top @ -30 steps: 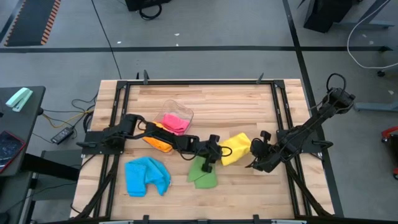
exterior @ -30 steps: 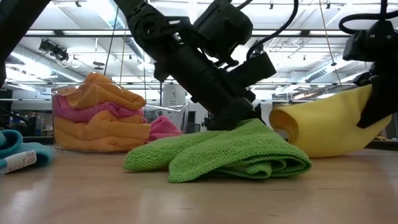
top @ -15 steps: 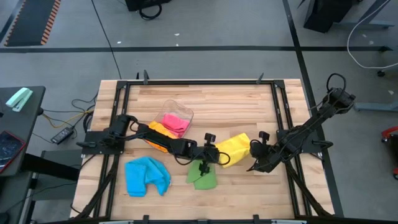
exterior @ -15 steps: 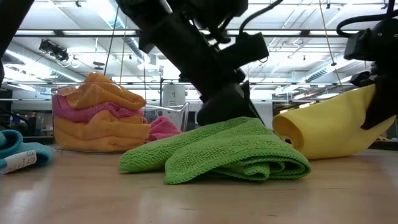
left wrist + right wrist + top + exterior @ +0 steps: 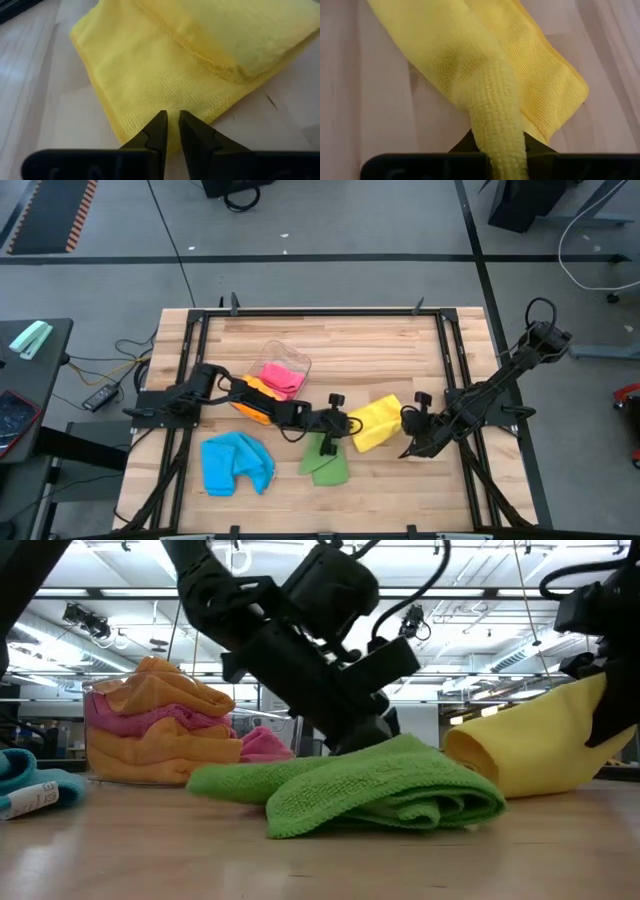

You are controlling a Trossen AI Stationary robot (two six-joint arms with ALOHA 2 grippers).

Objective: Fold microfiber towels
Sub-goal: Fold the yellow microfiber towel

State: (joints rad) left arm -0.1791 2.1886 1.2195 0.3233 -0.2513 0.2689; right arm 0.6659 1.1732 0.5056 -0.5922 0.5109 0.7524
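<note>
Now yellow towel (image 5: 372,421) mid-table, half-folded: right gripper (image 5: 408,442) clamped on its lifted edge, left gripper (image 5: 169,131) fingers narrowed at opposite corner. Green towel (image 5: 327,462) and blue towel (image 5: 237,463) lie rumpled, unfolded; orange and pink stacked in clear tub (image 5: 300,364)

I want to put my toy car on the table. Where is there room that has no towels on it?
The far strip of the table, behind the clear tub, is bare wood. The near right corner, beside the green towel, is bare too. The middle is crowded: both tools, left and right, work on the yellow towel, and the blue towel fills the near left.
</note>
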